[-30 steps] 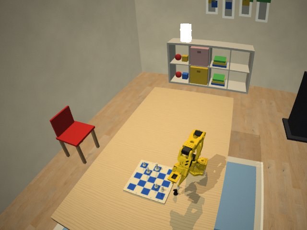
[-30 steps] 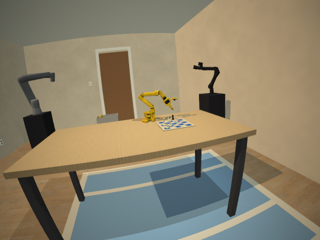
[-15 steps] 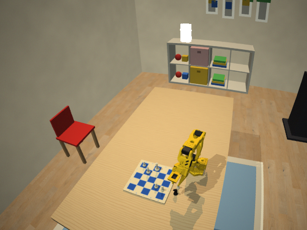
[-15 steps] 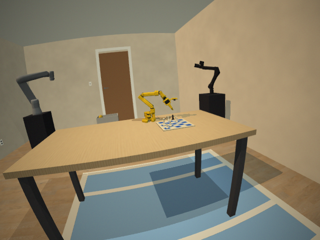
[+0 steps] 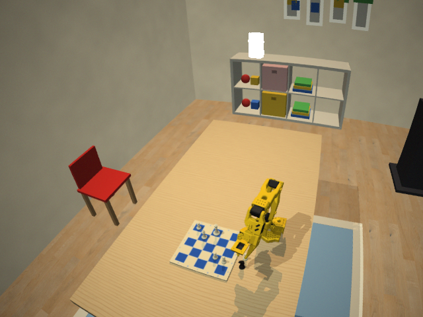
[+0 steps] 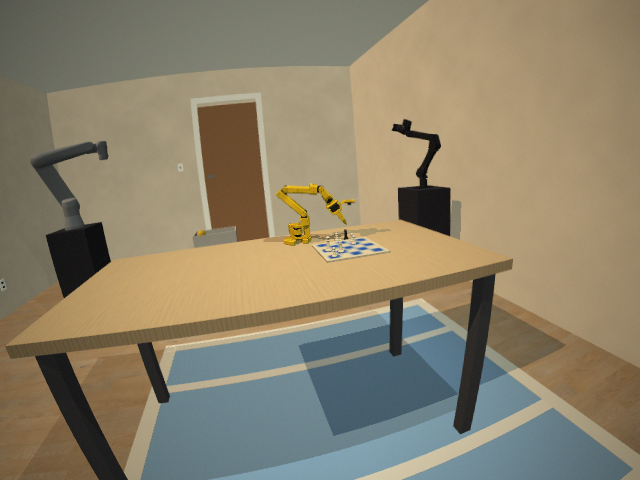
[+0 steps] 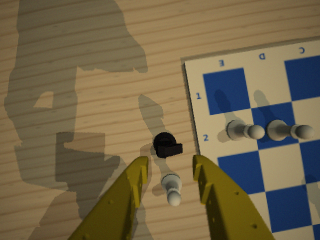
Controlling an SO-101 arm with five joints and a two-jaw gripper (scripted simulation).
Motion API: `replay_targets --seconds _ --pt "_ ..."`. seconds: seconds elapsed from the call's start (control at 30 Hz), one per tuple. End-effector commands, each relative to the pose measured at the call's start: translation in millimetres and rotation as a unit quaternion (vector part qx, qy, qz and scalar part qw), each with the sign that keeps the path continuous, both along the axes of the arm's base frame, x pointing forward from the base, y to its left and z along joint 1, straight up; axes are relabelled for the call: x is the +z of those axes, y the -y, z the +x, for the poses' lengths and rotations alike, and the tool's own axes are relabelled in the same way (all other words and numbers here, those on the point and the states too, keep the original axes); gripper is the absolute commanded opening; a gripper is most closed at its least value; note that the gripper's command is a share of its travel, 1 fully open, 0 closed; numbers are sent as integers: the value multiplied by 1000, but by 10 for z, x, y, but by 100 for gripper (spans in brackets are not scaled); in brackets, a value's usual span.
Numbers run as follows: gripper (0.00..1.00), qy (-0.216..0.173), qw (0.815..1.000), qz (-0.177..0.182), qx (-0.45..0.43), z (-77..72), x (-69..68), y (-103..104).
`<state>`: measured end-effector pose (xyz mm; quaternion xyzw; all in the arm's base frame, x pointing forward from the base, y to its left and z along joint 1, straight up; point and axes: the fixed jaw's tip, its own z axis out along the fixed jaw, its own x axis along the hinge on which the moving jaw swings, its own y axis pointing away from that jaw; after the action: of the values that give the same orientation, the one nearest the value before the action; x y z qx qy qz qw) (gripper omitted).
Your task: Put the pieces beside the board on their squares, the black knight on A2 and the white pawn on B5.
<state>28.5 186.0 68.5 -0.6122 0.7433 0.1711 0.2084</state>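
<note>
The black knight (image 7: 166,144) stands on the table just outside the board's (image 7: 260,135) edge, level with row 2. The white pawn (image 7: 171,189) stands on the table close beside it, nearer to me. My gripper (image 7: 170,175) hovers above the two, its yellow fingers a small gap apart, with the pawn showing in the gap below them. Nothing is held. In the top view the knight (image 5: 242,265) is off the board's (image 5: 206,249) near right corner, under the gripper (image 5: 246,255). Two white pieces (image 7: 265,131) stand on row 2.
Several more white pieces (image 5: 209,232) stand on the board's far squares. The arm's base (image 5: 273,230) sits right of the board. The table's right edge is close behind the arm.
</note>
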Motion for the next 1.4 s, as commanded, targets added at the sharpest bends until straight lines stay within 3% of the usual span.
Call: replay_targets --seconds 0.0,0.47,0.8,1.37 --pt "13 -3 1000 -1 0 -14 -72 5" --pt "13 -3 1000 -1 0 -13 -411 0" --pt "13 -3 1000 -1 0 -13 -503 -1" --pt "13 -3 1000 -1 0 -19 -542 34"
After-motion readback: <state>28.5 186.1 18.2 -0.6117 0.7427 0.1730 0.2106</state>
